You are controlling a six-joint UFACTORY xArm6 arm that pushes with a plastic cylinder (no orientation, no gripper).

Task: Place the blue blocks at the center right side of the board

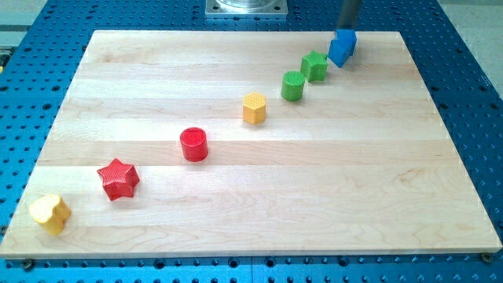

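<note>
Blue block (342, 47) far up at the upper right of the worktop (314, 204), touching my tip (343, 31) just above it. No claw here. Green star (314, 66) just beside, lower left.

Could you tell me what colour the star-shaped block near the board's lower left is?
Red star, clearest in the camera view.

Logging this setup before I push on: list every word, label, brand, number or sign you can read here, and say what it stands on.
None: no readable text anywhere in this view.
Wooden board: bare wood grain only.
Blue block, beside my tip, and the other blocks: ribbed surfaces, no markings.
Blue perforated table: holes only, no labels.
Metal plate at the view's top: no lettering shows.
</note>
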